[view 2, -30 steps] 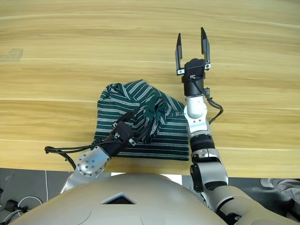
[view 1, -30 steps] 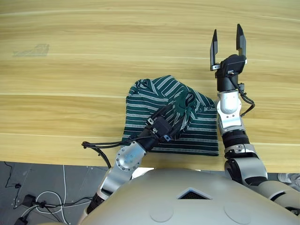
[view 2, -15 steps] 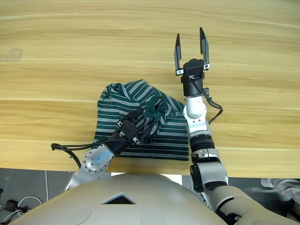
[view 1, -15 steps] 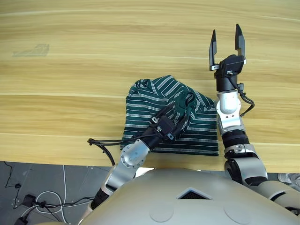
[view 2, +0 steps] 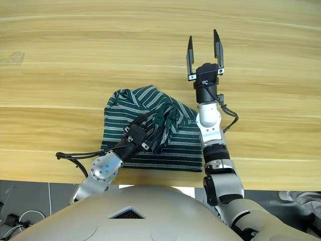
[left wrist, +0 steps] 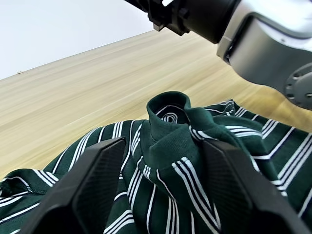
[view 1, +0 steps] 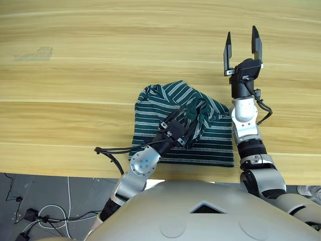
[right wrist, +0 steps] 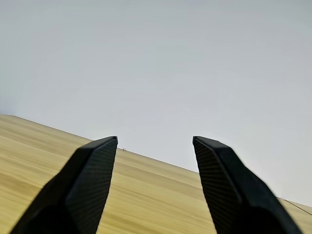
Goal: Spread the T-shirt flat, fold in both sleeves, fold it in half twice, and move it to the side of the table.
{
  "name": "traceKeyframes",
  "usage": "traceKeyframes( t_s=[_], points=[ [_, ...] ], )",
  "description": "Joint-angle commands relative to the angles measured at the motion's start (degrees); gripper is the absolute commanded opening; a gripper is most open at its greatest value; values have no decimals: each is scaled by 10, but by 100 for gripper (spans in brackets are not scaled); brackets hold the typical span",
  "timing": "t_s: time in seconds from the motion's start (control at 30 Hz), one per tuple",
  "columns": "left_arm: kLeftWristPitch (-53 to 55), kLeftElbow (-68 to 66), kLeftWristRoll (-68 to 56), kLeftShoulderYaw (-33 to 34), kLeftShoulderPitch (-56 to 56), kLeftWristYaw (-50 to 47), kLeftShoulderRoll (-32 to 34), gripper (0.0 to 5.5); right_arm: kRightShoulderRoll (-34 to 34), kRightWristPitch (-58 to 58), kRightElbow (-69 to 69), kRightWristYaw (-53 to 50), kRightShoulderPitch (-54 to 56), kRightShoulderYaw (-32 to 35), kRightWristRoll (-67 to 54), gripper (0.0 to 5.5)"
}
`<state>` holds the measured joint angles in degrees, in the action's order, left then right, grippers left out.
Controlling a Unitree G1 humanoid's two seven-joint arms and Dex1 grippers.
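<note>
Left gripper (left wrist: 163, 142): fingers spread wide either side of a raised bunch of cloth, not closed on it. Right gripper (view 1: 242, 40): wide open, empty, above bare wood past the far right corner of the T-shirt (view 1: 150, 108). The T-shirt lies crumpled by the near edge of the table (view 1: 100, 50), with open wood left, right and beyond. The sleeves cannot be made out, and the left arm covers the T-shirt's middle.

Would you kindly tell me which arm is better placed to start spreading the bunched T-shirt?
Left, I'd judge: the left hand is open around a raised fold of the T-shirt, while the right hand is open over bare table, clear of the cloth.
</note>
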<state>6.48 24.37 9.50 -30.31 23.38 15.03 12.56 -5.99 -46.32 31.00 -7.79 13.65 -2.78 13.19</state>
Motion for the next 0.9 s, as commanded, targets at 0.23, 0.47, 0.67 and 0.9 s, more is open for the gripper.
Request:
traceKeyframes(
  t_s=[0.23, 0.47, 0.67, 0.9],
  points=[
    [5, -8, 2, 1, -3, -5, -5, 196, 0, 6, -3, -1, 0, -2, 4, 286],
    [2, -8, 2, 0, -2, -9, -6, 102, -1, 6, -4, 0, 0, -2, 4, 286],
    [2, -10, 0, 1, -3, -9, -6, 10, 0, 6, -2, -1, 2, -2, 6, 286],
    [0, -12, -1, 3, -5, -10, -7, 2, 0, 5, 0, -2, 3, -1, 6, 286]
  ],
)
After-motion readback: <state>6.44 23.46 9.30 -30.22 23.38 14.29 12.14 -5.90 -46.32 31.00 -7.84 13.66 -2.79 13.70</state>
